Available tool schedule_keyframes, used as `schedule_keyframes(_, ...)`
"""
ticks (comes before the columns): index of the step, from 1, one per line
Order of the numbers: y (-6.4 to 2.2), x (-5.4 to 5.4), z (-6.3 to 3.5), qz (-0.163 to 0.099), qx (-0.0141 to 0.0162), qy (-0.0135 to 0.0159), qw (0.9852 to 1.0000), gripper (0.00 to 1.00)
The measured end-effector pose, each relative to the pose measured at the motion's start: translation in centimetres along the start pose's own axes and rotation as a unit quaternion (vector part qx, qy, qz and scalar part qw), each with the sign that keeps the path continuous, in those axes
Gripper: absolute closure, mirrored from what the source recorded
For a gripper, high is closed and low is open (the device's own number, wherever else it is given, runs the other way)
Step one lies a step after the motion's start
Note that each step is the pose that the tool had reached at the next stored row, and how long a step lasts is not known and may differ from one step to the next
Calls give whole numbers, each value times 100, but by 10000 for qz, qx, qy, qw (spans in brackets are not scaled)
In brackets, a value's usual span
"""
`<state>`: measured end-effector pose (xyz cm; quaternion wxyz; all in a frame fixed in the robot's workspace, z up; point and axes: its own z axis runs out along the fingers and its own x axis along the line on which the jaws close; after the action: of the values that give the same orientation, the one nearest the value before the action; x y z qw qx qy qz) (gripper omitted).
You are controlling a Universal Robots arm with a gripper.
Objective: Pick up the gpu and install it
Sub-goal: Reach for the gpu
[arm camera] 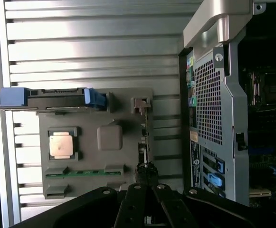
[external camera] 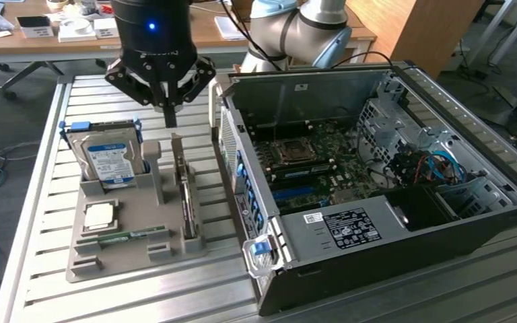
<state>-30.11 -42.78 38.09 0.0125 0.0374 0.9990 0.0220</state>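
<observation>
Hovering w/ my claw (external camera: pixel 169 118) clenched on nothing, I sit over the gpu (external camera: pixel 186 198), which stands on edge in the gray holder tray (external camera: pixel 132 259), at the exterior view's left of the open PC case (external camera: pixel 330 232).

Table (external camera: pixel 34 269): carries holder (external camera: pixel 119 259) and computer case (external camera: pixel 402 229).
Holder: just beside the case, on the exterior view's left.
Gpu (external camera: pixel 186 202): on edge in holder, case side.
Hard drive (external camera: pixel 110 161): upright at holder's far end.
Tool (external camera: pixel 169 118): above gpu's far end.
</observation>
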Motion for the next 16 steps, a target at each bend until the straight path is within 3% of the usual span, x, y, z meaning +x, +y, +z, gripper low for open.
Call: schedule_keyframes(16,-260,22,-2,0,0,0,10000,89)
